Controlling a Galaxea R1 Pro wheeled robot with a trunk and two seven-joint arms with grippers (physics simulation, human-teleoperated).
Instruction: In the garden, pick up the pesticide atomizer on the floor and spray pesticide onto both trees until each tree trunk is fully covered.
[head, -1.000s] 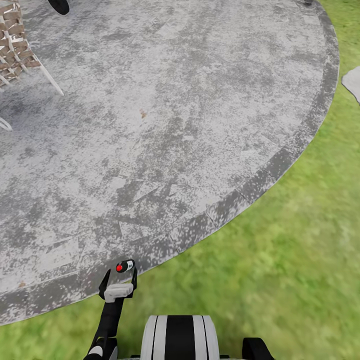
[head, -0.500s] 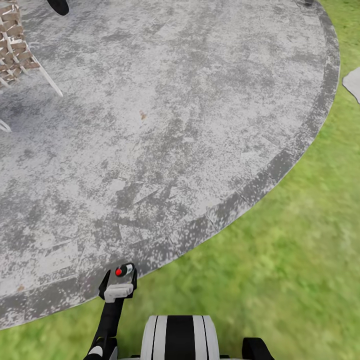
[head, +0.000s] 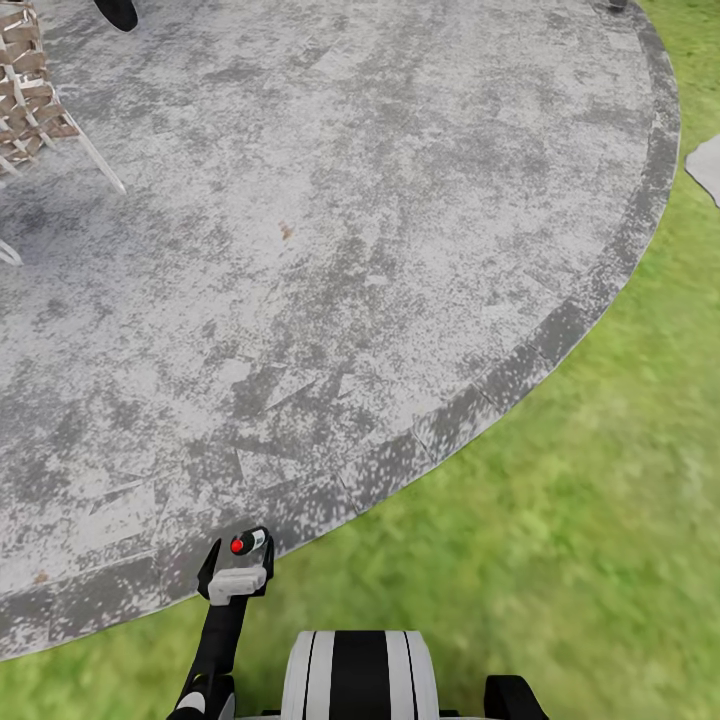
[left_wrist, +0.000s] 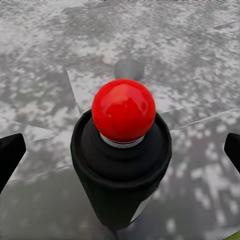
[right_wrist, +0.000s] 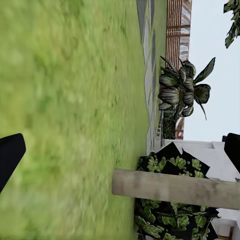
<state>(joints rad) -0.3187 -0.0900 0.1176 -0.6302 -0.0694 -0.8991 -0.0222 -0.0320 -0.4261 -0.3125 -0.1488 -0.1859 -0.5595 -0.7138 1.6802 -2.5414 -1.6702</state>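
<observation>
The pesticide atomizer (head: 250, 541), a small black bottle with a red ball top and a whitish label, is at the patio's dark rim just past my left gripper (head: 238, 572). In the left wrist view the atomizer (left_wrist: 122, 165) is centred between the two black fingertips (left_wrist: 10, 157), with a clear gap on each side, so the left gripper (left_wrist: 120, 150) is open around it. I cannot tell whether the bottle rests on the paving. My right gripper (right_wrist: 120, 152) is open over grass with nothing in it. Beyond it stands a grey-brown tree trunk (right_wrist: 175, 189).
The round grey stone patio (head: 330, 250) spreads ahead, with lawn (head: 560, 520) to the right and under me. A woven chair (head: 35, 95) stands at the far left, and a stepping stone (head: 705, 165) lies at the right edge. Leafy shrubs (right_wrist: 165, 220) and a spiky plant (right_wrist: 182, 92) are near the trunk.
The head view has shifted slightly. The patio rim and atomizer both sit a little lower in the picture than a second ago, and have hardly moved in the last half second.
</observation>
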